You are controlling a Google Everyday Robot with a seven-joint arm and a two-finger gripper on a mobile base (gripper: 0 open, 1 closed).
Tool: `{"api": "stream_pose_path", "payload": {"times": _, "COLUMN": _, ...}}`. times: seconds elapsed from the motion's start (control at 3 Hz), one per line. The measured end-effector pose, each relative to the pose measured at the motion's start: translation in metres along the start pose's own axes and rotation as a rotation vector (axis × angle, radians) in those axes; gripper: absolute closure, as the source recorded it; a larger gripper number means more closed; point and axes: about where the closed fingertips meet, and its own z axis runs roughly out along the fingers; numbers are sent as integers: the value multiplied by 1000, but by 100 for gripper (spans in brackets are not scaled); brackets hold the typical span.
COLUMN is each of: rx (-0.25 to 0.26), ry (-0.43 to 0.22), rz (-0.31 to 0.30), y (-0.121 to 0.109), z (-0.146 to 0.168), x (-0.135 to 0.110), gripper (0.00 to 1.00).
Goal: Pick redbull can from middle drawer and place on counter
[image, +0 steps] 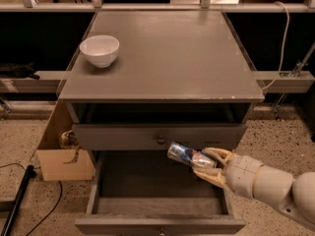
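The redbull can (185,155) is silver and blue and lies tilted, its top end pointing up and left, held above the open middle drawer (157,193). My gripper (209,165) comes in from the lower right on a cream arm and is shut on the can's right end. The can hangs in front of the upper drawer front (157,136), just right of its knob. The drawer's grey inside shows nothing else. The counter (162,53) is the flat grey cabinet top above.
A white bowl (99,50) stands on the counter's left side. A cardboard box (61,154) sits on the floor left of the cabinet, with a black cable near it. A rail and a white cable run behind the counter at right.
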Motion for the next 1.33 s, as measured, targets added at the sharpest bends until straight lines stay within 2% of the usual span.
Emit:
{"api": "stream_pose_path", "payload": {"times": 0.33, "rx": 15, "ry": -31, "rz": -113, "y": 2, "z": -28, "x": -57, "gripper": 100}}
{"api": "stream_pose_path", "payload": {"times": 0.67, "rx": 15, "ry": -31, "rz": -112, "y": 2, "z": -28, "x": -57, "gripper": 100}}
{"api": "stream_pose_path", "payload": {"times": 1.0, "rx": -37, "ry": 3, "rz": -96, "y": 14, "z": -11, "x": -39, "gripper": 100}}
{"api": "stream_pose_path", "payload": {"times": 1.33, "rx": -84, "ry": 13, "rz": -98, "y": 12, "z": 8, "x": -40, "gripper": 100}}
